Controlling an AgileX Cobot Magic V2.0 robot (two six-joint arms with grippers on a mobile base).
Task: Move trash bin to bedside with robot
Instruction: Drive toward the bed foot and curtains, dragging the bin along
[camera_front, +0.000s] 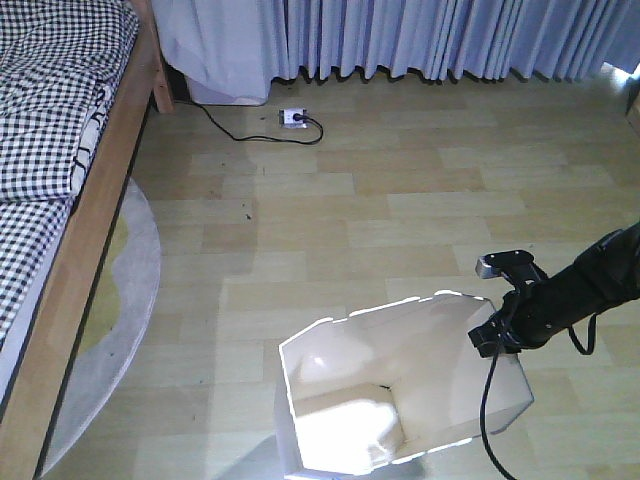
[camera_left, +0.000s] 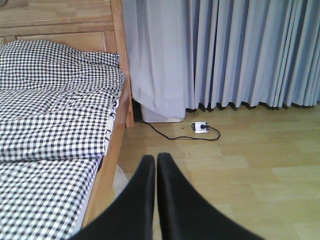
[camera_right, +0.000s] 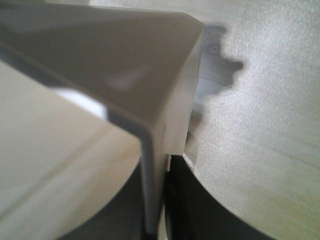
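Observation:
The white trash bin (camera_front: 345, 350) is held up above the wooden floor at the bottom middle of the front view, its faceted rim lit and its cream inside showing. My right gripper (camera_front: 497, 335), at the end of the black arm with its trailing cable, is shut on the bin's right rim. In the right wrist view the thin bin wall (camera_right: 100, 60) runs between the two fingers of that gripper (camera_right: 159, 165). The bed (camera_front: 60, 100) with checkered bedding and wooden frame lies along the left, about a metre from the bin. My left gripper (camera_left: 156, 157) is shut on nothing, pointing towards the curtains.
A round grey rug (camera_front: 130, 300) lies partly under the bed's side. A white power strip (camera_front: 293, 118) with a black cable sits on the floor by the grey curtains (camera_front: 450, 40). A white box (camera_left: 160, 117) stands under the curtain beside the bedpost (camera_left: 125, 75).

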